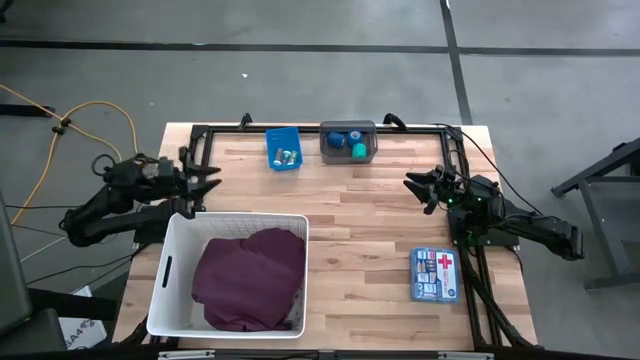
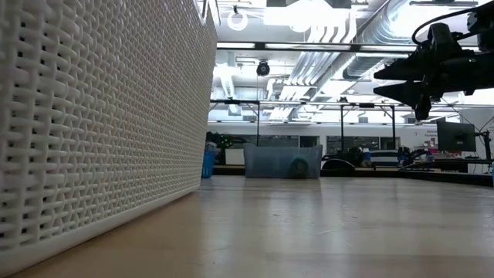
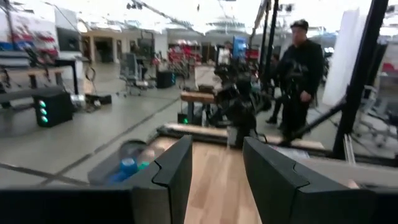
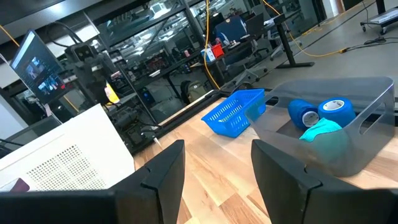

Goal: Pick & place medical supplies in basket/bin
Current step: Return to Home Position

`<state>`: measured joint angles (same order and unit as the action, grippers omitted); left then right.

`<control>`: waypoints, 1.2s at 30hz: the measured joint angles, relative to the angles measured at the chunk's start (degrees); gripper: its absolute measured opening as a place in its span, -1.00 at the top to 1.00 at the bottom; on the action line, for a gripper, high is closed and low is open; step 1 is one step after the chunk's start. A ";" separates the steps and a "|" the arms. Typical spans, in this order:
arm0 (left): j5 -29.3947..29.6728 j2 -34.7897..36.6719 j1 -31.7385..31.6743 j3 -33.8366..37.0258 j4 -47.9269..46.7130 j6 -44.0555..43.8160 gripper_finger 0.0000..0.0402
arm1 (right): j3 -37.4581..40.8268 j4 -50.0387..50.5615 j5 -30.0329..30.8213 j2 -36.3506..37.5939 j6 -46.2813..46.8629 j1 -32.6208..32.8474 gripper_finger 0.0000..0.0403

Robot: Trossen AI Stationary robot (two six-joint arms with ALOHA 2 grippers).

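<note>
A: How is the pale wooden tabletop lit?
B: Evenly, from overhead; shadows on it are soft and short.
A: And at table height?
B: The ceiling lamps blow out to white. The white woven plastic tub glows; the dark right arm is nearly a silhouette.
A: The left wrist view?
B: Glare washes out the room's ceiling.

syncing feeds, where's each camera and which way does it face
High view: above the table, straight down; left end effector and right end effector, both open.
Low view: tabletop height, level past the basket toward the grey bin; right end effector above.
Left wrist view: on left arm, facing the right arm and a person; own fingers.
Right wrist view: on right arm, facing grey bin, blue bin, basket; own fingers.
Shared: low and right wrist views show the grey bin.
</note>
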<state>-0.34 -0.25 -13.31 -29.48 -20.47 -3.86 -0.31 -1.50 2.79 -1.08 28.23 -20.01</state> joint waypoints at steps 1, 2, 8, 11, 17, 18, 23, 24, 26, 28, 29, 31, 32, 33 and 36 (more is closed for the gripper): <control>-0.47 0.00 0.00 0.83 -0.04 -0.01 0.32 | 0.01 0.00 0.00 0.00 -0.02 0.00 0.14; -0.72 0.00 -0.01 1.65 0.05 0.01 0.32 | 0.01 0.00 0.00 0.00 0.00 0.00 0.14; -1.90 0.00 0.01 6.19 0.17 0.02 0.32 | 0.02 0.00 0.00 0.00 0.00 0.02 0.14; -1.90 0.00 -0.01 8.24 0.30 0.02 0.32 | 0.02 0.00 0.00 0.00 0.00 0.02 0.14; -2.27 0.02 -0.01 12.11 0.94 0.86 0.32 | 0.02 0.00 0.00 0.00 0.00 0.02 0.14; -2.39 0.01 0.01 12.75 1.39 0.85 0.32 | 0.00 0.00 0.00 0.00 0.00 0.02 0.14; -2.87 0.03 -0.01 16.07 5.09 0.51 0.32 | 0.00 0.00 0.00 0.01 0.00 0.01 0.14; -3.07 0.03 -0.01 16.54 6.02 0.62 0.32 | 0.01 0.00 0.00 0.00 -0.02 0.01 0.14; -3.24 0.07 -0.01 17.41 7.47 0.35 0.32 | 0.00 0.00 0.00 0.01 0.00 0.01 0.14; -3.24 0.07 -0.01 18.11 8.69 0.02 0.32 | 0.01 0.00 0.00 0.02 -0.01 0.02 0.14; -3.24 0.07 -0.01 18.40 9.11 0.07 0.32 | 0.02 0.00 0.00 0.02 0.00 0.00 0.14; -3.26 0.07 -0.01 19.21 10.55 0.30 0.32 | 0.01 0.00 0.00 0.02 -0.02 0.02 0.14; -3.24 0.07 -0.01 19.64 11.29 0.35 0.32 | 0.02 0.00 0.00 0.01 0.00 0.01 0.14; -3.24 0.07 -0.01 20.12 12.17 0.28 0.32 | 0.01 0.00 0.00 0.01 0.00 0.01 0.14; -3.55 0.07 -0.01 21.92 14.99 0.18 0.32 | 0.02 0.00 0.00 0.00 -0.02 0.00 0.14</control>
<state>-3.89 -0.19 -13.32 -7.57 -5.47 -3.68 -0.30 -1.50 2.79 -1.08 28.21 -20.01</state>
